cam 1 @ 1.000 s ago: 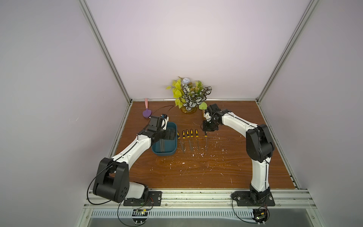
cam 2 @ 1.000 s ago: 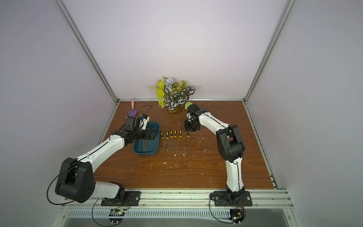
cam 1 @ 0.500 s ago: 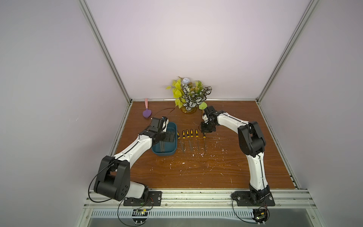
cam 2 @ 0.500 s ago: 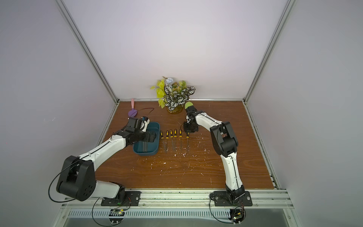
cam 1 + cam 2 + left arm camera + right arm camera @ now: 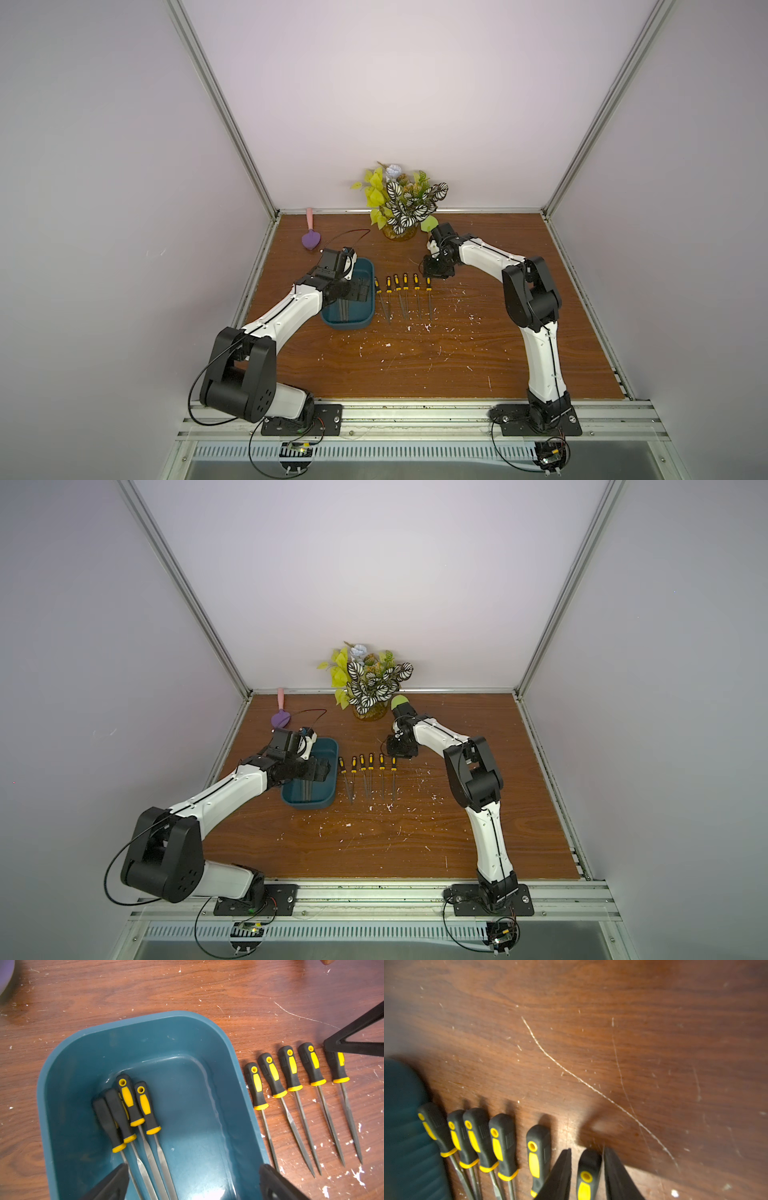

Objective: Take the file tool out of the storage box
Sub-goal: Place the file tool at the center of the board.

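4 steel file tools [image 5: 127,1097] with black-and-yellow handles are bunched in the dark teal plastic storage box [image 5: 166,1043], long axes along its length, just below the nearer left gripper [image 5: 193,1165], spread wide and empty. 6 more files [image 5: 502,1136] are lined up on the brown wooden table [image 5: 415,365], the end one loosely straddled, unclamped, by the right gripper [image 5: 587,1148].

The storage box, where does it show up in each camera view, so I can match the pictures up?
In a top view: the storage box sits on the table, toward the robot's left.
In a top view: the box again, same place.
Left wrist: it fills much of the picture, with files inside.
Right wrist: only a blurred teal strip at the picture's edge.
Shared landmark: the row of files lying on the table beside the box.
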